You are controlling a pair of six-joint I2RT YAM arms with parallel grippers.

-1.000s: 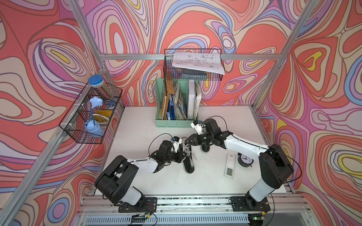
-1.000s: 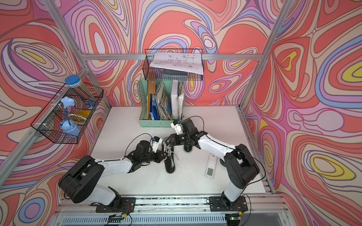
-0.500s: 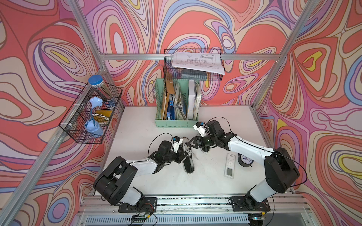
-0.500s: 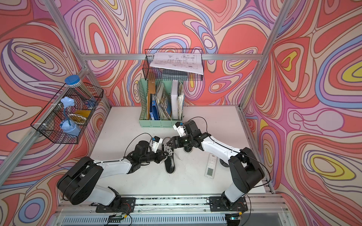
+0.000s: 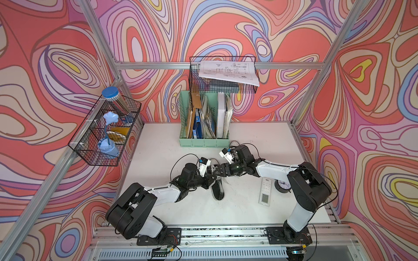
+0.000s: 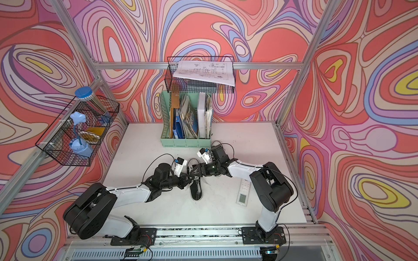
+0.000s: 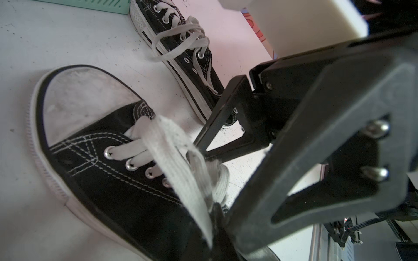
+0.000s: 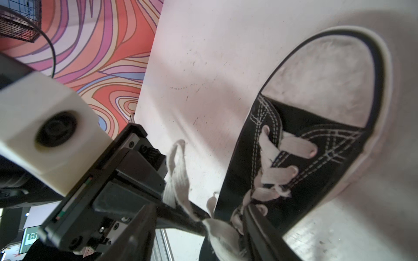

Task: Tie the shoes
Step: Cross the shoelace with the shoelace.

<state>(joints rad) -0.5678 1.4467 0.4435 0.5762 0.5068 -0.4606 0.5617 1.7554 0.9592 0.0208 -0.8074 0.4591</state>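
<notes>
since the earlier frame the right gripper point(image 5: 217, 172) has come down, away from the green file holder point(image 5: 203, 142), to meet the left gripper point(image 5: 212, 178), which has not moved. the near shoe point(image 5: 218, 192) lies on the table point(image 5: 158, 146) in front of the holder, toe pointing toward it. the far shoe point(image 7: 181, 45) sits to the right of that shoe, a little further back. the left gripper is pinched tight on the white lace point(image 7: 181, 171) of the near shoe. the right gripper's jaws stand apart, straddling the laces, one finger touching the lace.
</notes>
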